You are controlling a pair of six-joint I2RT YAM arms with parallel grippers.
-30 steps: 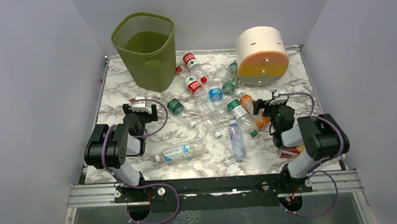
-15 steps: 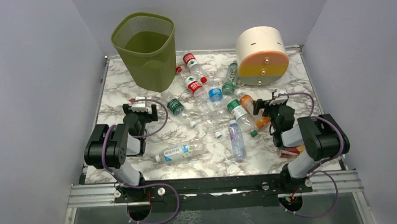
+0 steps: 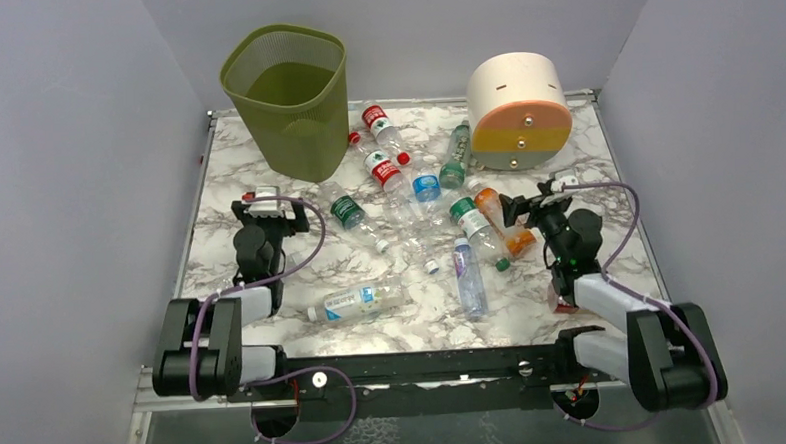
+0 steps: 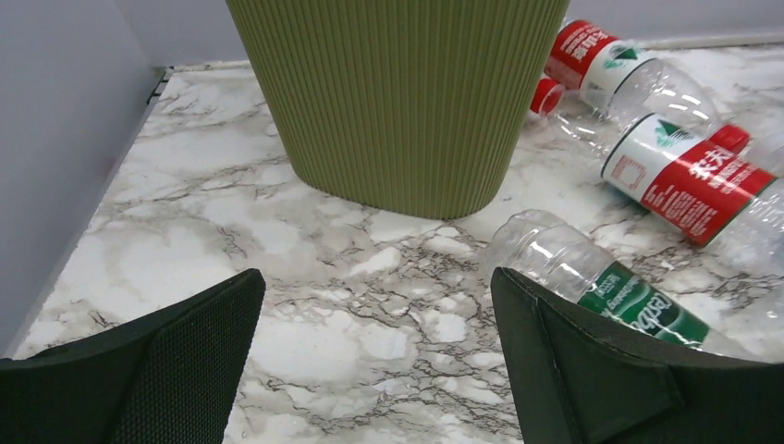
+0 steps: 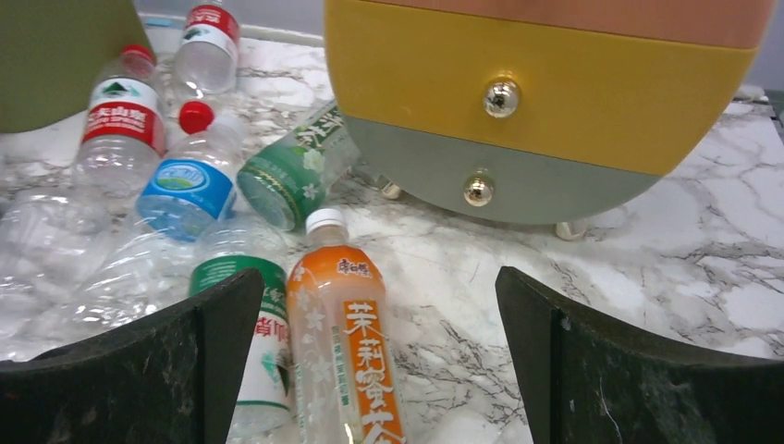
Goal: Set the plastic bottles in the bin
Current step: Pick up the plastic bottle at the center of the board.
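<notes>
Marbled white surface fills the overhead view, with pale walls on three sides. The olive mesh bin stands upright at the far left corner. The plastic bottles lie scattered on their sides from just right of the bin to the middle of the surface, all outside the bin. One blue-and-white bottle lies apart, nearer my bases. A cream cylinder sits at the far right. My left tool hangs near the bin's base, jaws wide and holding nothing. My right tool is just beside the orange bottle, also spread wide with nothing gripped.

From my left wrist, the bin's ribbed wall rises straight ahead, resting on the marble. My two dark fingers frame the bottom of the picture, far apart, with only bare surface between them. A green-labelled bottle lies to the right, its clear end toward the bin and close by the right-hand finger. Beyond it are two red-labelled bottles.

From my right wrist, the orange bottle shows in the gap between my spread fingers, white cap pointing away, not gripped. A green-banded bottle lies touching its left side. Further off are a blue-labelled bottle with a whitish cap and a dark green tea bottle. The cylinder's yellow and grey face, with two shiny knobs, fills the upper right.
</notes>
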